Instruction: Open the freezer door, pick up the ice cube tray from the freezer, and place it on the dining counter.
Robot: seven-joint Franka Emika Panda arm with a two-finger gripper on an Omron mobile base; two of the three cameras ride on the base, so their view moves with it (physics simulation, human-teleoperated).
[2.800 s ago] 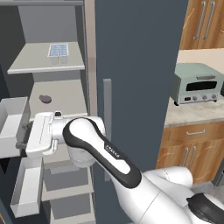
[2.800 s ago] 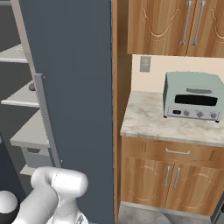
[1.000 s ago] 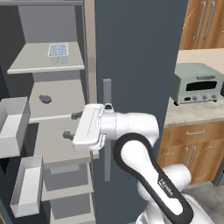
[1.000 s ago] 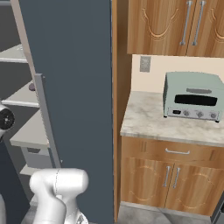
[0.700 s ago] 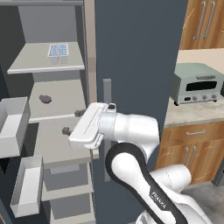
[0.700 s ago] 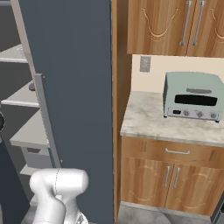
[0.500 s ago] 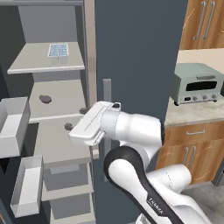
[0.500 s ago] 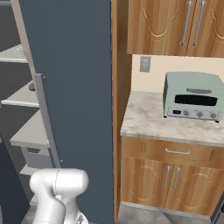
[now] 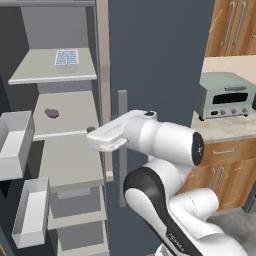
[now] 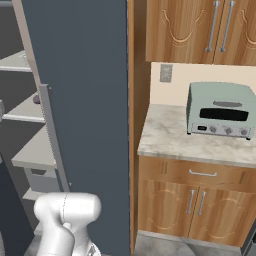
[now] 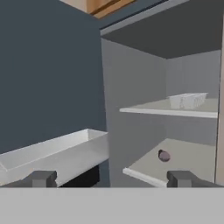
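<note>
The tall narrow slate-blue freezer compartment with light grey inner walls point(image 9: 35, 25) is seen standing open in the left base view, its flat grey shelves exposed. The small flat ice cube tray with a white rim and pale blue square cells point(image 9: 66, 57) is found on the top visible shelf, toward its right rear part. In the hand view the same tray point(image 11: 187, 100) is shown resting on the upper shelf, above and to the right of the midpoint between the two dark finger tips, and well apart from them. A small dark purple rounded object point(image 9: 51, 113) is seen on the shelf below the tray; in the hand view it point(image 11: 164, 155) lies just above the right finger tip in the picture, though farther back in the compartment.

The white arm's two-finger gripper point(image 11: 112, 178) is held in front of the open compartment at the height of the lower shelves, below the tray's shelf. The jaws are spread wide apart, and nothing is held between them. In the left base view the white hand point(image 9: 107, 138) is pointed leftward toward the shelves, just beside the compartment's right wall.

White bins point(image 9: 15, 150) are seen at the left, on the inside of the swung-open freezer door. A grey vertical bar handle point(image 10: 52, 135) is carried on the neighbouring plain slate-blue door. A pale green toaster oven point(image 10: 221, 110) is set on the marbled surface point(image 10: 170, 140) over wooden cabinets at the right.
</note>
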